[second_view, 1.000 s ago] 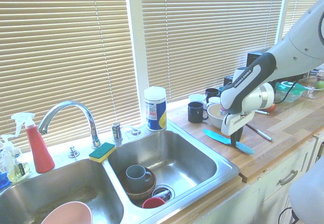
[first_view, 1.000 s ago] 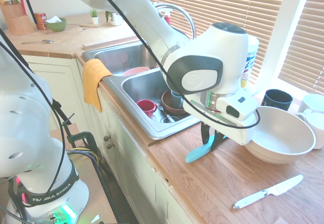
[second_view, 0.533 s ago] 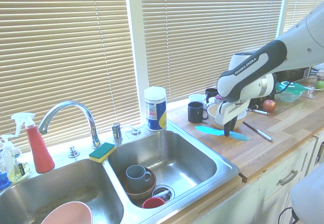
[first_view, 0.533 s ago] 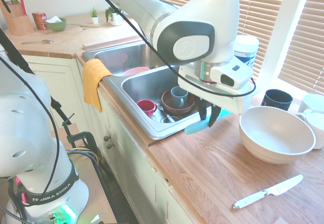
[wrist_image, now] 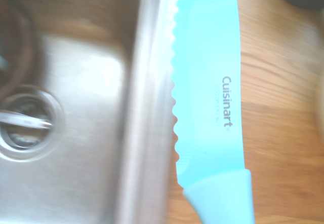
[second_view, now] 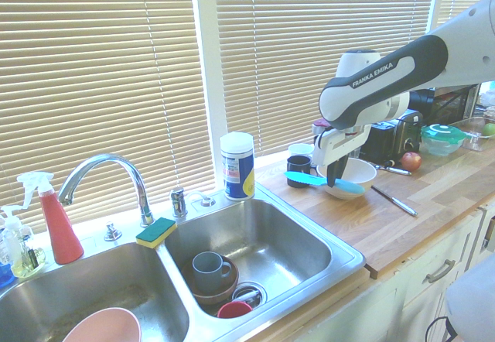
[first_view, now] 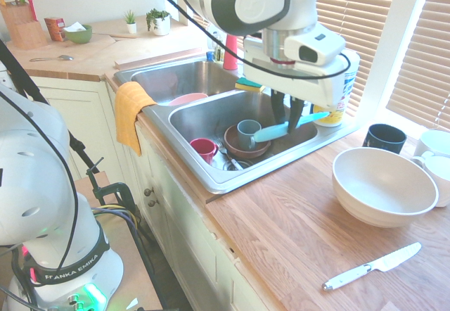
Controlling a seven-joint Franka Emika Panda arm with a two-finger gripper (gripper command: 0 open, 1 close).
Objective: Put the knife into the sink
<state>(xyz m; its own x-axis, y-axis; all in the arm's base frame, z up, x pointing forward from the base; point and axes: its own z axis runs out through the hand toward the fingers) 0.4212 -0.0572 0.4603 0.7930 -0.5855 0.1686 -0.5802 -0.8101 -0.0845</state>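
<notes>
We've got the gripper [first_view: 287, 124] clenched on the turquoise knife [first_view: 271, 134], and we're up in the air with it, the wooden counter [first_view: 281, 255] beneath us. Here's what counts: the sink [second_view: 263, 230] is just off to one side of our hand, its rim close beside the serrated edge of the blade [wrist_image: 210, 72]. The knife's long axis runs roughly along that rim, the blade reaching out from our grip towards the window side and the handle [wrist_image: 223, 198] pointing back the other way. One arm on the job, so it's ours to carry: we judge it wants a sideways shift over the basin, then down. Careful, the long blade could clip the rim or the grey-blue mug [second_view: 209, 271] standing in the brown bowl [first_view: 232, 142]. The red mug [first_view: 202, 149] is in there too. On the opposite side of our hand from the sink, we've a big pale bowl [first_view: 380, 184] and, farther out, a white-handled knife [first_view: 369, 267]. Beyond, window blinds [second_view: 100, 71] rise behind the faucet [second_view: 128, 164], and an orange towel [first_view: 132, 114] hangs at the counter's front.
</notes>
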